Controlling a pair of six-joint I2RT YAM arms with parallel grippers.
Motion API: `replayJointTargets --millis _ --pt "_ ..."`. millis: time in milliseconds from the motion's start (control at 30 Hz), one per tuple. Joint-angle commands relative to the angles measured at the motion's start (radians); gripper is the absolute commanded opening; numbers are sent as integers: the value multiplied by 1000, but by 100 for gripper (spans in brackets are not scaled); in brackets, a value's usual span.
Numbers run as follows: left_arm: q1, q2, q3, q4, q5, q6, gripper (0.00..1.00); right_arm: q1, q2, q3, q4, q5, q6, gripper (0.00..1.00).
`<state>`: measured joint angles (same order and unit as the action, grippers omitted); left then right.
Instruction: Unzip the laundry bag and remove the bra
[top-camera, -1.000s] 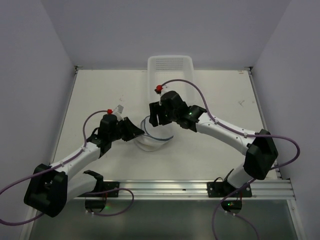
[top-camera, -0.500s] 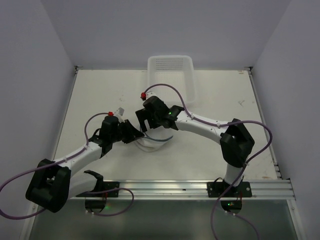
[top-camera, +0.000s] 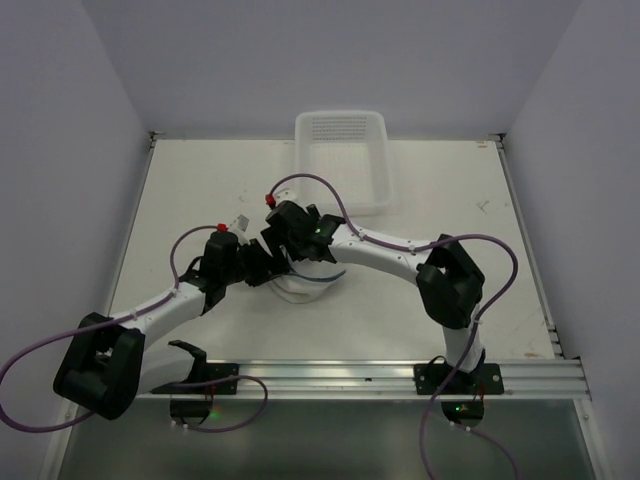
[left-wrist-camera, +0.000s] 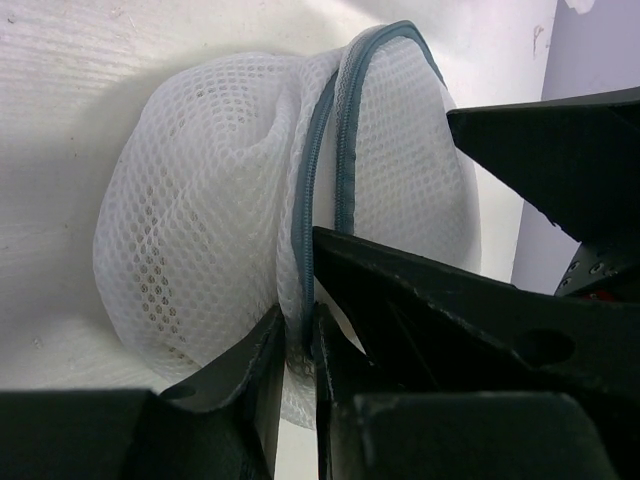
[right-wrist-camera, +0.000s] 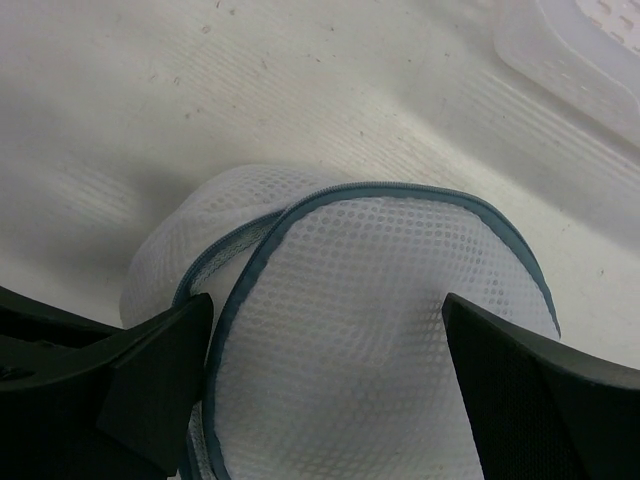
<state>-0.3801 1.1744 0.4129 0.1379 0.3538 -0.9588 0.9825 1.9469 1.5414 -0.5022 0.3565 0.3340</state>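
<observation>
The left gripper (left-wrist-camera: 295, 345) pinches the laundry bag (left-wrist-camera: 200, 200) by its zip rim (left-wrist-camera: 345, 130), so the wide-open right gripper (right-wrist-camera: 330, 370), just above it, should close on that rim and pull slowly.

Left gripper (left-wrist-camera: 298, 328) pinches the laundry bag (left-wrist-camera: 200, 200) at its zip rim (left-wrist-camera: 345, 130)

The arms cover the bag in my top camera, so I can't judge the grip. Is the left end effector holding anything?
Observer: Yes. The left wrist view shows the left end effector pinched on the grey zip rim of the laundry bag.
Operator: And the right one?
Observer: The right end effector is open, one finger on each side of the bag's dome, gripping nothing.
</observation>
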Motion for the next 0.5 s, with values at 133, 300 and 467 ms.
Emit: replayJointTargets --millis 133,300,467 --pt "1 8 -14 26 -24 -6 19 27 41 89 -67 131 -12 99" --pt "1 4 -32 20 -36 -12 17 28 14 69 -99 193 -9 99" --pt "1 -4 -49 15 -44 -20 15 16 -57 20 -110 254 2 99"
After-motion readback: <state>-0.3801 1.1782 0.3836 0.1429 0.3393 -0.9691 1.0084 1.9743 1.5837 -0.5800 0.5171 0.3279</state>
